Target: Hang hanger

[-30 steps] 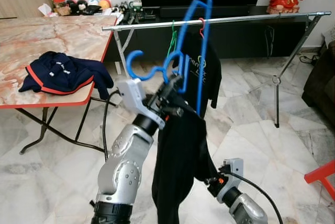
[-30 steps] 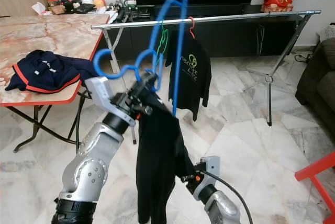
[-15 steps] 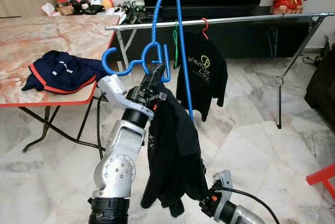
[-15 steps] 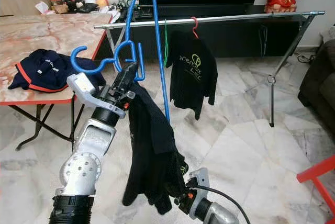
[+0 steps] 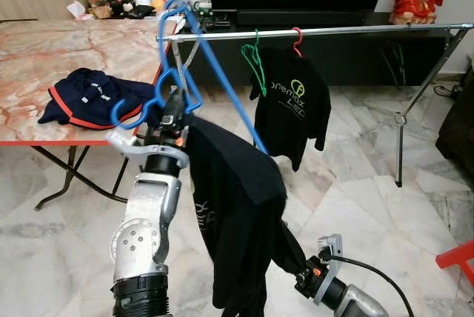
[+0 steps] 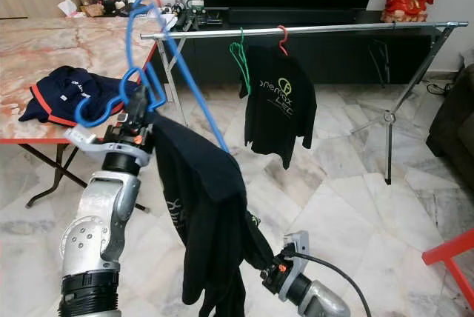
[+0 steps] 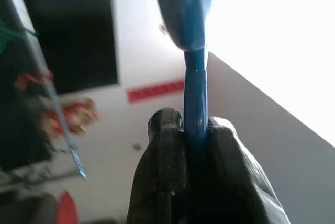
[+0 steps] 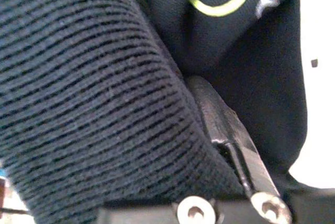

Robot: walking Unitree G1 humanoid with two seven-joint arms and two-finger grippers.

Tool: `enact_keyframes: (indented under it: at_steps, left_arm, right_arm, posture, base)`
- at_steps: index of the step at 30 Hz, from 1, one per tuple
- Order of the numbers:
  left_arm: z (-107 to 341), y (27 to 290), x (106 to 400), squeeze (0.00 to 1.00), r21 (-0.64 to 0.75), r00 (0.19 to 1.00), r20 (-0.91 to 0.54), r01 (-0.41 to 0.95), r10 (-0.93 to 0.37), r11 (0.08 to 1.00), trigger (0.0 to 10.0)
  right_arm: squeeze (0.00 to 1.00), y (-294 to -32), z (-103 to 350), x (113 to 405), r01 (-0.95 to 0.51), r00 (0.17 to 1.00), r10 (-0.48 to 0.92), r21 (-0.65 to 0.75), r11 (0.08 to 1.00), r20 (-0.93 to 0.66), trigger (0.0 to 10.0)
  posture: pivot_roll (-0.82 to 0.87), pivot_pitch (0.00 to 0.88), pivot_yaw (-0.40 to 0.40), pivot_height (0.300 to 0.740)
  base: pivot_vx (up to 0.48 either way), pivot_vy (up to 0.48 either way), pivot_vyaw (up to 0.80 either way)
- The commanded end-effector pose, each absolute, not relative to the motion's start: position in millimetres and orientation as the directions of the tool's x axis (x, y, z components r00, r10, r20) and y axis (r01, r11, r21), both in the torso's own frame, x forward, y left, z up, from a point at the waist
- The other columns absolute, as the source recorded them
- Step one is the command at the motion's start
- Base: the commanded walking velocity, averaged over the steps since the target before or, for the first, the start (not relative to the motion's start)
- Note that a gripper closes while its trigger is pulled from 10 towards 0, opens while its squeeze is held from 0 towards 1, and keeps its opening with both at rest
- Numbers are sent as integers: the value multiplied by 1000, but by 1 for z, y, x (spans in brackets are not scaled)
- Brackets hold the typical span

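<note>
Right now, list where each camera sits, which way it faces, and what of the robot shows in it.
Left eye, on the head, faces forward and down: left gripper holding the blue hanger with a black shirt in front of the rail.
Right eye, beside it: the same scene, right gripper low at the shirt.
Left wrist looks along its fingers clamped on the hanger.
Right wrist: dark knit cloth against one finger.
Both eyes share the rail and table.

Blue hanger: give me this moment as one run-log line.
left gripper: shut on blue hanger | black shirt: draped on hanger | right gripper: at shirt's lower part | rail: not hooked
</note>
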State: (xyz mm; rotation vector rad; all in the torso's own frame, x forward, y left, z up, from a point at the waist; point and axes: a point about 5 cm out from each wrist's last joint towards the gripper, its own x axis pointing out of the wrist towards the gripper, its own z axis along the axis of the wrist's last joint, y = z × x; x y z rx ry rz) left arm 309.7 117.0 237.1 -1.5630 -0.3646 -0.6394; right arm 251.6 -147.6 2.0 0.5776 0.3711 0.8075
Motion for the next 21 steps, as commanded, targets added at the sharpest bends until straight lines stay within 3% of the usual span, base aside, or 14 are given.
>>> enact_keyframes:
  at_steps: [1, 4, 5, 7, 11, 15, 19, 21]
  left_arm:
    - [291, 84, 283, 0, -555, 518, 831, 788, -202, -266, 10000]
    - [293, 74, 274, 0, -521, 445, 839, 822, -312, -228, 10000]
    - [293, 62, 264, 0, -455, 348, 812, 880, -469, -135, 10000]
    - [286, 45, 250, 0, -343, 226, 682, 939, -696, -31, 10000]
    - [271, 32, 267, 0, -221, 365, 508, 930, -780, 292, 10000]
    - [276, 34, 278, 0, -214, 452, 515, 891, -729, 401, 10000]
    - [286, 46, 291, 0, -288, 593, 580, 790, -558, 541, 10000]
    - [290, 50, 292, 0, -252, 617, 600, 750, -509, 611, 10000]
  right_arm:
    - [0, -152, -10, 238, -523, 631, 763, 650, 552, -140, 0]
    - [0, -152, -10, 237, -527, 621, 773, 659, 536, -132, 0]
    - [0, -152, -9, 237, -535, 620, 775, 656, 532, -123, 0]
    - [0, -154, -7, 238, -548, 625, 772, 642, 536, -111, 0]
    - [0, -168, 2, 249, -532, 675, 730, 613, 584, -110, 0]
    - [0, -174, 6, 254, -534, 683, 722, 599, 597, -110, 0]
    - [0, -174, 9, 256, -543, 678, 727, 594, 593, -107, 0]
    - [0, -173, 9, 256, -550, 673, 733, 592, 589, -103, 0]
  posture:
    - [-23, 55, 12, 740]
    - [-23, 55, 12, 740]
    - [-23, 58, 11, 740]
    - [-24, 60, 10, 740]
    - [-26, 59, 11, 740]
    - [-24, 60, 11, 740]
    - [-27, 60, 12, 740]
    - [-27, 61, 12, 740]
  base:
    - [0, 0, 0]
    - [0, 0, 0]
    - [0, 0, 0]
    - [0, 0, 0]
    - [0, 0, 0]
    - [0, 0, 0]
    - [0, 0, 0]
    - [0, 0, 0]
